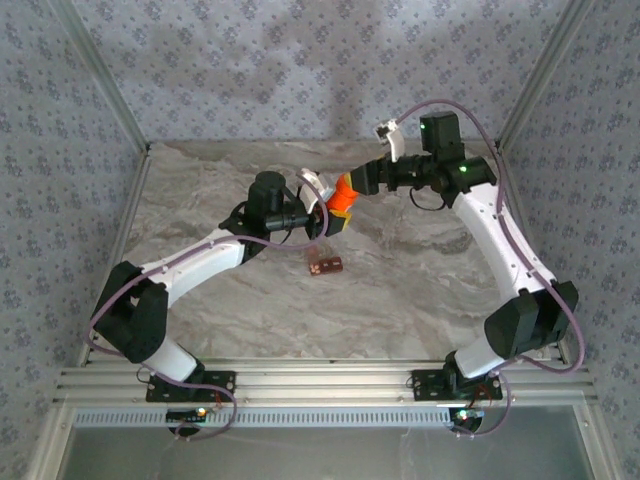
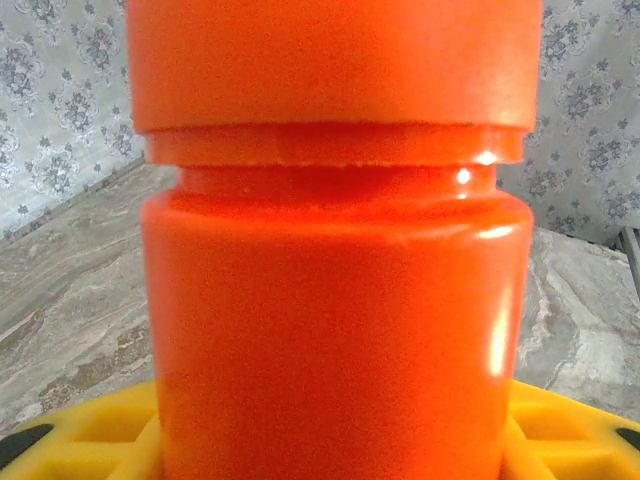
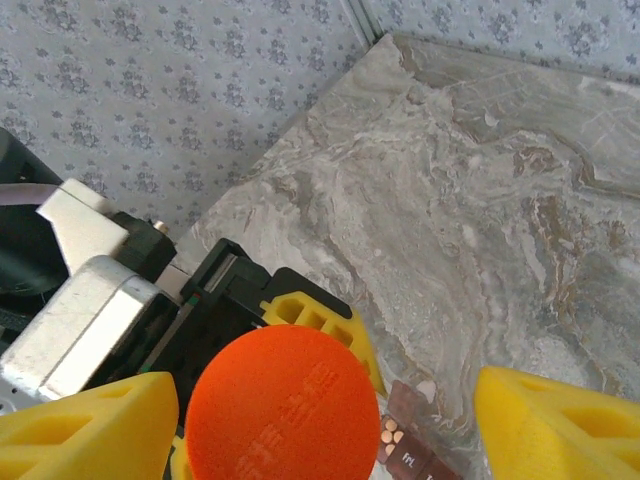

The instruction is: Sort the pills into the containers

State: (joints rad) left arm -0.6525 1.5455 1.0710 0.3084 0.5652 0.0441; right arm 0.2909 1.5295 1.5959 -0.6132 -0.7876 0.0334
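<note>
Marble-patterned tabletop (image 1: 420, 290) carries the whole job, and the two arms meet above its middle. The left gripper (image 1: 335, 213) is clamped on the body of the small orange pill bottle (image 2: 330, 330). It holds the bottle off the table with the capped end turned toward the other arm, evidently so the bottle cannot spin while the lid is worked. The right gripper (image 3: 322, 428) faces that end head-on with its yellow fingers (image 3: 90, 430) spread to either side. One finger is just beside the rim and the other stands apart from it, so the jaws are open and grip nothing, seemingly lined up to close and twist. Beneath the bottle, the reddish-brown strip of little cells (image 1: 325, 266), the containers, lies flat on the marble, near enough to receive more pills once they can be poured. Smallest is the orange cap (image 3: 283, 400), which is on the bottle, though some pills are already out.
</note>
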